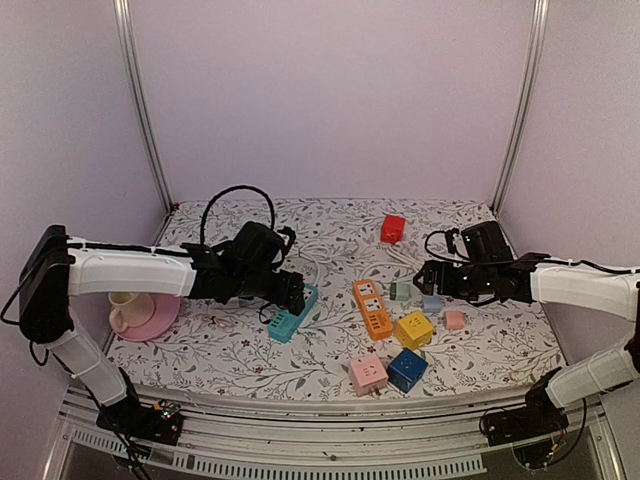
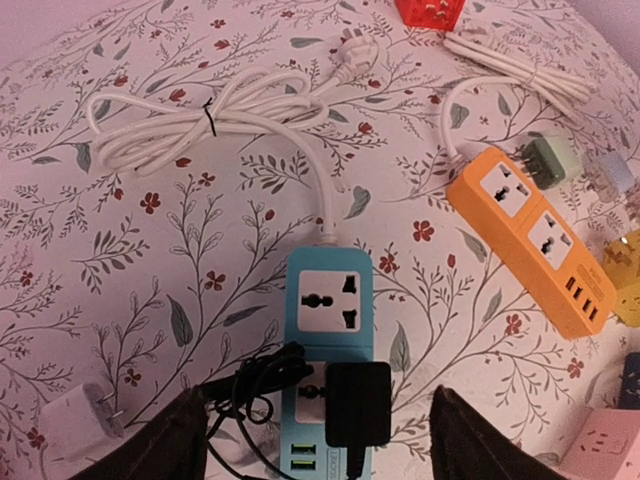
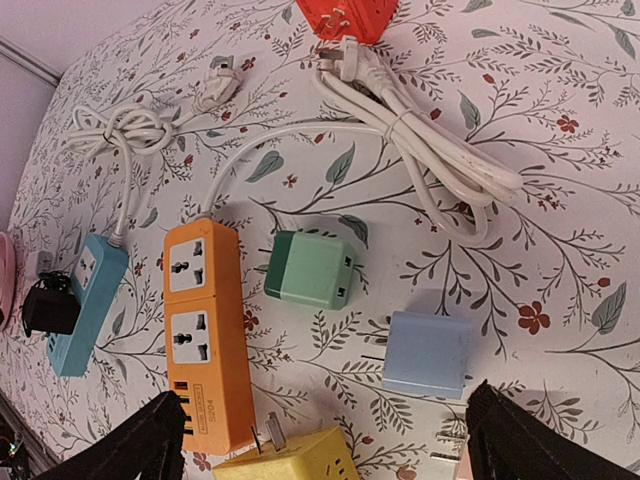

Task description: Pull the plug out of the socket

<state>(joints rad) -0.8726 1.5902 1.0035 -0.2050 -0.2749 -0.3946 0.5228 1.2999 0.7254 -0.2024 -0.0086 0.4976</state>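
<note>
On the far left of the flowery counter (image 1: 250,370) we see a white cup (image 1: 124,306) on a pink saucer (image 1: 150,322). Next comes the left hand (image 2: 320,445). Its two fingers (image 2: 170,440) are wide apart and hold nothing. They hang one on each side of the black plug (image 2: 358,403), with a gap on both sides. The black plug is pushed into the blue power strip (image 2: 330,300), in the socket closest to the left hand, and its black wire (image 2: 255,385) lies in a bunch just beside it. A white cord (image 2: 200,120) runs from the far end of the blue power strip and lies looped on the counter. To the right we see the orange power strip (image 1: 372,308), with a yellow block (image 1: 413,328) just beside it, and a pink block (image 1: 368,374) and a dark blue block (image 1: 407,369) closer to us. A red block (image 1: 393,228) sits far back. Last is the right hand (image 3: 335,440). Its fingers are wide apart too and hold nothing. It hangs over a green block (image 3: 312,268) and a light blue block (image 3: 430,352).
</note>
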